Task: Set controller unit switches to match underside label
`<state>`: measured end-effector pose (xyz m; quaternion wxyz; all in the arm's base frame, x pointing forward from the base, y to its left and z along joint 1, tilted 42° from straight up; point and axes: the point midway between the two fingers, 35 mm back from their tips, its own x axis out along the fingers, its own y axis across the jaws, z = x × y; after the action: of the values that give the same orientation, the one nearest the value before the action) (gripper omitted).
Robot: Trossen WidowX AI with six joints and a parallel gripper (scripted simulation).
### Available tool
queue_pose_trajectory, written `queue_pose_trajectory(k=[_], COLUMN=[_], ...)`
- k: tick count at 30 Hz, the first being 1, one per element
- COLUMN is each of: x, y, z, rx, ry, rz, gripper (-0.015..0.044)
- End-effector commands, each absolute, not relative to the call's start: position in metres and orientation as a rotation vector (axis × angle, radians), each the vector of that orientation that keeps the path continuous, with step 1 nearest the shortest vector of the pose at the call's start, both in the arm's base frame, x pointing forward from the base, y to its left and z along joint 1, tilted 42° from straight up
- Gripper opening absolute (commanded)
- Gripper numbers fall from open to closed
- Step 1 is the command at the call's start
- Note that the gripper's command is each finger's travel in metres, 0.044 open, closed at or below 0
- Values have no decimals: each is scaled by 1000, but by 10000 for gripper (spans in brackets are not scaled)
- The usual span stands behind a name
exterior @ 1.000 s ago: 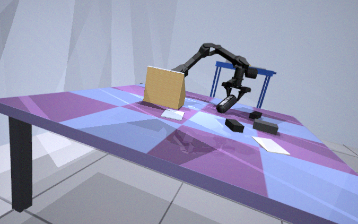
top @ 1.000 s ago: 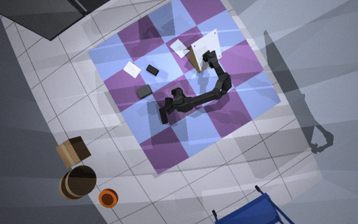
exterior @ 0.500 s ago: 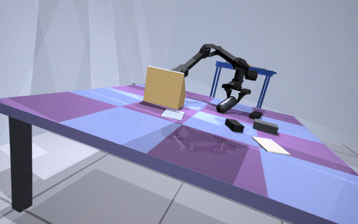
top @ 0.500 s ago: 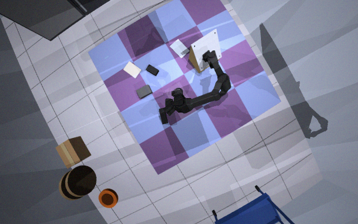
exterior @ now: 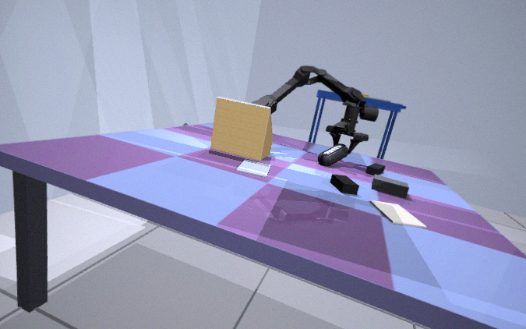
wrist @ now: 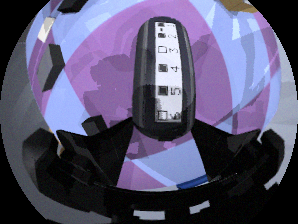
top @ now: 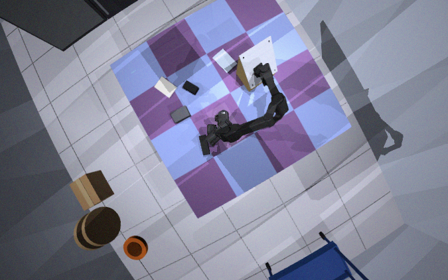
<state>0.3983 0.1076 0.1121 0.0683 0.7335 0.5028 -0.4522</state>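
The dark controller unit (top: 222, 115) (exterior: 331, 157) (wrist: 144, 90) is label side up, slightly tilted and low over the bench. Whether its lower end touches the bench is unclear. My gripper (exterior: 344, 149) (wrist: 162, 120) is shut on the end of the unit nearest square 6, one finger on each side. The white label (wrist: 173, 57) faces the wrist camera: squares 1, 2, 4 and 5 look filled, 3 and 6 look empty, though 6 is grainy. The switches are on the hidden face.
The arm stands on a white-topped wooden wedge (top: 258, 52) (exterior: 241, 129). Also around are a small black block (top: 204, 144) (exterior: 375, 169), a grey box (top: 180, 114) (exterior: 390, 185), a black box (top: 190, 87) (exterior: 344, 184), a cream plate (top: 164, 87) (exterior: 399, 214) and a pale plate (top: 224, 60) (exterior: 253, 168).
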Motion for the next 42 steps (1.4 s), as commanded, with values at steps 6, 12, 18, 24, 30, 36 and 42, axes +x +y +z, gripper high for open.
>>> queue_pose_trajectory(k=[6,12,18,24,30,36,42], x=[401,401,401,402,402,403,403], y=[112,115,118,121,124,128,131], z=[108,105,101,98,95,91,88], rx=[2211,2211,2211,2211,2211,2211,2211], ry=[1503,1503,1503,1503,1503,1504,1504], rz=[-1378,-1378,-1378,-1377,-1377,-1377,-1377], gripper=[338,337,337,337,337,337,337])
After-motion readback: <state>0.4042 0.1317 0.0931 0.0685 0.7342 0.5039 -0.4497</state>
